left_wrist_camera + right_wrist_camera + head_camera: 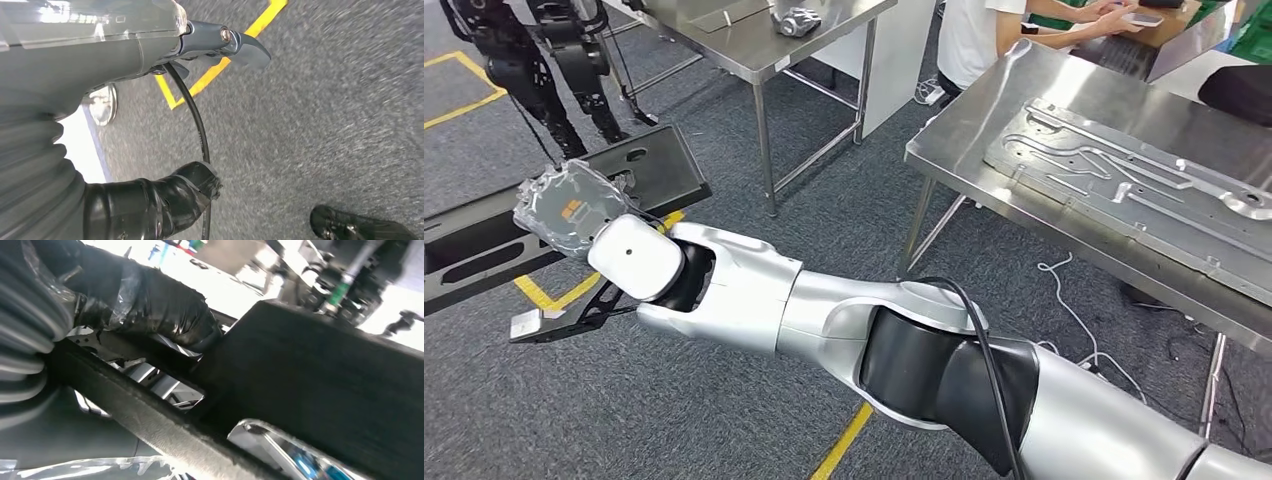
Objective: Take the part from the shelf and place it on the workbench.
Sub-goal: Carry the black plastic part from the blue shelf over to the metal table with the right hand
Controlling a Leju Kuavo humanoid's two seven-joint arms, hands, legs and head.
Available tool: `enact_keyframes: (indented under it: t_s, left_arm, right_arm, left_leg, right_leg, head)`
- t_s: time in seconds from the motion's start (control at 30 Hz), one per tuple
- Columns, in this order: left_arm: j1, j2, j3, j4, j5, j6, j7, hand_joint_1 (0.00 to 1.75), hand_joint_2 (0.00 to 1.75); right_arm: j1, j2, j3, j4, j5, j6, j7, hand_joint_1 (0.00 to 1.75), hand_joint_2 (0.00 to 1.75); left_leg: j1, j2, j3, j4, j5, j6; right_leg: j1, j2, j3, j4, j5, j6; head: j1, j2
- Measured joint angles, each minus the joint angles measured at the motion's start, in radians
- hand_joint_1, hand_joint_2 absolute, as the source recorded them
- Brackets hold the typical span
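My right arm stretches across the head view to the long black part (pixel 649 165) at the left. Its plastic-wrapped right hand (pixel 569 210) grips this slotted part. From the right wrist, the taped thumb (pixel 150 305) lies over a bar of the black part, with the background showing through its openings. The steel workbench (pixel 984 110) stands at the right. My left hand (pixel 200 115) hangs over the carpet with its fingers (pixel 247 47) and thumb apart, holding nothing.
A large pressed metal panel (pixel 1124 170) lies on the workbench. A second steel table (pixel 754 55) at the back carries a small metal casting (pixel 799 20). People sit at the far right top. Another robot's dark legs (pixel 544 60) stand behind the held black part. A white cable (pixel 1074 310) trails under the bench.
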Motion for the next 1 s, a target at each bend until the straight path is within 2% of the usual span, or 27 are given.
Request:
enact_keyframes:
  t_s: [0.03, 0.07, 0.13, 0.17, 0.2, 0.23, 0.27, 0.3, 0.33, 0.37, 0.4, 0.43, 0.47, 0.5, 0.53, 0.57, 0.6, 0.63, 0.67, 0.7, 0.77, 0.8, 0.83, 0.9, 0.97, 1.0]
  left_arm:
    - [0.0, 0.0, 0.0, 0.001, 0.0, 0.0, 0.0, 0.0, 1.75]
    - [0.0, 0.0, 0.0, 0.002, 0.0, 0.0, 0.0, 0.0, 1.75]
    - [-0.001, 0.0, 0.0, 0.004, 0.0, 0.001, 0.0, 0.0, 1.75]
    - [-0.001, 0.0, 0.0, 0.005, 0.0, 0.001, 0.0, 0.0, 1.75]
    - [-0.002, 0.0, 0.0, 0.006, 0.0, 0.001, 0.0, 0.0, 1.75]
    - [-0.004, 0.0, 0.0, 0.007, 0.0, 0.0, 0.0, 0.0, 1.75]
    - [-0.008, 0.0, 0.0, 0.007, 0.0, 0.0, 0.0, 0.0, 1.75]
    - [-0.011, 0.0, -0.001, 0.008, 0.0, 0.0, 0.0, 0.0, 1.75]
    - [-0.012, 0.0, -0.001, 0.008, 0.0, 0.0, 0.0, 0.0, 1.75]
    - [-0.012, 0.0, -0.001, 0.009, 0.0, 0.0, 0.0, 0.0, 1.75]
    - [-0.009, 0.002, 0.0, 0.01, 0.0, 0.0, 0.0, 0.0, 1.75]
    - [-0.006, 0.004, 0.0, 0.011, 0.0, 0.0, 0.0, 0.0, 1.75]
    - [-0.005, 0.005, 0.001, 0.011, 0.0, 0.0, 0.001, 0.0, 1.75]
    - [-0.004, 0.007, 0.001, 0.011, 0.0, 0.0, 0.001, 0.0, 1.75]
    - [-0.003, 0.007, 0.002, 0.012, 0.0, 0.0, 0.001, 0.0, 1.75]
    - [-0.004, 0.008, 0.002, 0.012, 0.0, -0.001, 0.001, 0.0, 1.75]
    - [-0.004, 0.008, 0.002, 0.012, 0.0, -0.002, 0.001, 0.0, 1.75]
    - [-0.003, 0.008, 0.002, 0.012, 0.0, -0.003, 0.001, 0.0, 1.75]
    - [-0.002, 0.007, 0.002, 0.012, 0.0, -0.005, 0.001, 0.0, 1.75]
    - [-0.002, 0.007, 0.002, 0.012, 0.0, -0.007, 0.001, 0.0, 1.75]
    - [-0.003, 0.006, 0.003, 0.012, 0.0, -0.009, 0.001, 0.0, 1.75]
    - [-0.005, 0.006, 0.002, 0.012, 0.0, -0.009, 0.001, 0.0, 1.75]
    - [-0.006, 0.005, 0.002, 0.012, 0.0, -0.009, 0.001, 0.0, 1.75]
    - [-0.004, 0.004, 0.003, 0.012, 0.0, -0.011, 0.0, 0.0, 1.75]
    - [-0.001, 0.004, 0.003, 0.012, 0.0, -0.012, 0.0, 0.0, 1.75]
    - [0.0, 0.005, 0.004, 0.012, 0.0, -0.012, 0.0, 0.0, 1.75]
  right_arm:
    - [0.0, 0.0, 0.0, 0.002, 0.001, 0.0, 0.0, 1.75, 1.75]
    - [-0.001, 0.0, 0.0, 0.003, 0.003, 0.0, 0.0, 1.75, 1.75]
    - [-0.006, 0.0, -0.001, 0.003, 0.006, 0.0, 0.0, 1.75, 1.75]
    - [-0.01, 0.0, -0.001, 0.003, 0.007, 0.0, 0.0, 1.75, 1.75]
    - [-0.012, 0.0, -0.001, 0.004, 0.008, 0.0, 0.0, 1.75, 1.75]
    - [-0.014, -0.001, -0.002, 0.005, 0.008, 0.001, 0.0, 1.75, 1.75]
    - [-0.014, -0.002, -0.003, 0.005, 0.009, 0.001, 0.0, 1.75, 1.75]
    - [-0.015, -0.004, -0.004, 0.006, 0.009, 0.001, 0.0, 1.75, 1.75]
    - [-0.016, -0.003, -0.006, 0.007, 0.009, 0.001, 0.0, 1.75, 1.75]
    - [-0.018, -0.002, -0.007, 0.007, 0.009, 0.001, 0.0, 1.75, 1.75]
    - [-0.019, 0.0, -0.008, 0.008, 0.01, 0.001, 0.0, 1.75, 1.75]
    - [-0.019, 0.002, -0.008, 0.008, 0.01, 0.002, 0.0, 1.75, 1.75]
    - [-0.017, 0.003, -0.008, 0.009, 0.01, 0.002, -0.001, 1.75, 1.75]
    - [-0.015, 0.003, -0.008, 0.01, 0.01, 0.002, -0.001, 1.75, 1.75]
    - [-0.014, 0.002, -0.008, 0.012, 0.01, 0.002, -0.001, 1.75, 1.75]
    - [-0.014, 0.001, -0.008, 0.015, 0.01, 0.002, -0.001, 1.75, 1.75]
    - [-0.014, 0.0, -0.008, 0.018, 0.011, 0.002, -0.002, 1.75, 1.75]
    - [-0.016, -0.001, -0.009, 0.02, 0.011, 0.002, -0.002, 1.75, 1.75]
    - [-0.017, -0.003, -0.01, 0.022, 0.012, 0.001, -0.002, 1.75, 1.75]
    - [-0.018, -0.004, -0.011, 0.024, 0.012, 0.001, -0.001, 1.75, 1.75]
    - [-0.018, -0.01, -0.013, 0.028, 0.013, 0.001, -0.002, 1.75, 1.75]
    - [-0.018, -0.014, -0.014, 0.03, 0.013, 0.001, -0.002, 1.75, 1.75]
    - [-0.019, -0.017, -0.015, 0.031, 0.014, 0.001, -0.002, 1.75, 1.75]
    - [-0.02, -0.021, -0.017, 0.033, 0.015, 0.001, -0.001, 1.75, 1.75]
    - [-0.019, -0.022, -0.017, 0.036, 0.016, 0.001, -0.001, 1.75, 1.75]
    - [-0.017, -0.024, -0.017, 0.038, 0.016, 0.001, -0.001, 1.75, 1.75]
  left_leg:
    - [-0.002, 0.012, 0.005, 0.0, -0.004, 0.0]
    - [-0.003, 0.024, 0.012, 0.0, -0.009, 0.0]
    - [-0.007, 0.046, 0.023, -0.003, -0.017, -0.004]
    - [-0.009, 0.058, 0.027, -0.005, -0.02, -0.006]
    - [-0.01, 0.07, 0.032, -0.009, -0.021, -0.01]
    - [-0.012, 0.082, 0.038, -0.014, -0.023, -0.014]
    - [-0.011, 0.087, 0.046, -0.018, -0.027, -0.017]
    - [-0.01, 0.073, 0.05, -0.014, -0.034, -0.02]
    - [-0.009, 0.047, 0.044, 0.008, -0.049, -0.023]
    - [-0.006, 0.014, 0.025, 0.05, -0.069, -0.025]
    - [-0.005, -0.015, -0.006, 0.109, -0.092, -0.028]
    - [-0.005, -0.029, -0.045, 0.173, -0.113, -0.032]
    - [-0.005, -0.035, -0.08, 0.222, -0.121, -0.036]
    - [-0.003, -0.036, -0.102, 0.242, -0.111, -0.041]
    - [-0.001, -0.038, -0.107, 0.225, -0.081, -0.046]
    - [0.004, -0.044, -0.094, 0.174, -0.037, -0.051]
    - [0.009, -0.065, -0.074, 0.116, -0.003, -0.055]
    - [0.013, -0.086, -0.054, 0.064, 0.019, -0.056]
    - [0.015, -0.103, -0.042, 0.032, 0.025, -0.052]
    - [0.013, -0.113, -0.037, 0.024, 0.018, -0.046]
    - [0.01, -0.093, -0.033, 0.019, 0.019, -0.03]
    - [0.01, -0.081, -0.03, 0.015, 0.021, -0.023]
    - [0.012, -0.07, -0.027, 0.011, 0.022, -0.016]
    - [0.011, -0.046, -0.021, 0.007, 0.02, -0.005]
    - [0.008, -0.019, -0.016, 0.007, 0.014, 0.0]
    - [0.007, -0.005, -0.013, 0.007, 0.01, 0.0]
  right_leg:
    - [0.001, -0.004, 0.015, -0.036, 0.03, -0.004]
    - [0.004, -0.015, 0.046, -0.101, 0.068, -0.011]
    - [0.021, -0.062, 0.105, -0.217, 0.11, -0.029]
    - [0.03, -0.078, 0.119, -0.248, 0.115, -0.036]
    - [0.037, -0.082, 0.123, -0.258, 0.109, -0.041]
    - [0.039, -0.071, 0.126, -0.267, 0.109, -0.046]
    - [0.035, -0.058, 0.134, -0.277, 0.112, -0.05]
    - [0.03, -0.046, 0.145, -0.29, 0.114, -0.054]
    - [0.026, -0.035, 0.157, -0.304, 0.118, -0.059]
    - [0.021, -0.023, 0.166, -0.313, 0.12, -0.063]
    - [0.022, -0.009, 0.17, -0.316, 0.121, -0.066]
    - [0.022, 0.006, 0.171, -0.315, 0.12, -0.069]
    - [0.021, 0.022, 0.172, -0.313, 0.118, -0.07]
    - [0.02, 0.038, 0.173, -0.309, 0.115, -0.069]
    - [0.019, 0.054, 0.173, -0.303, 0.111, -0.066]
    - [0.016, 0.069, 0.173, -0.293, 0.105, -0.061]
    - [0.013, 0.083, 0.17, -0.282, 0.097, -0.055]
    - [0.012, 0.097, 0.164, -0.268, 0.089, -0.048]
    - [0.01, 0.11, 0.156, -0.257, 0.085, -0.041]
    - [0.009, 0.122, 0.15, -0.252, 0.083, -0.034]
    - [0.007, 0.138, 0.142, -0.251, 0.086, -0.024]
    - [0.009, 0.124, 0.14, -0.245, 0.082, -0.019]
    - [0.009, 0.098, 0.131, -0.225, 0.07, -0.014]
    - [0.008, 0.032, 0.085, -0.133, 0.024, -0.004]
    - [0.001, 0.006, 0.02, -0.02, -0.014, 0.003]
    - [-0.002, 0.001, 0.003, 0.003, -0.011, 0.004]
  head:
    - [0.0, 0.0]
    - [0.0, 0.0]
    - [0.0, 0.0]
    - [0.0, 0.0]
    - [0.0, 0.0]
    - [0.0, 0.0]
    - [0.0, 0.0]
    - [0.0, 0.0]
    - [0.0, 0.0]
    - [0.0, 0.0]
    - [0.0, 0.0]
    - [-0.001, 0.0]
    - [0.0, 0.0]
    - [0.0, 0.0]
    - [0.0, 0.0]
    - [-0.001, 0.0]
    - [-0.001, 0.0]
    - [0.0, 0.0]
    - [0.0, 0.0]
    - [0.0, 0.0]
    - [-0.001, 0.0]
    - [0.0, 0.0]
    - [0.0, 0.0]
    - [0.001, 0.0]
    - [0.0, 0.0]
    - [0.0, 0.0]
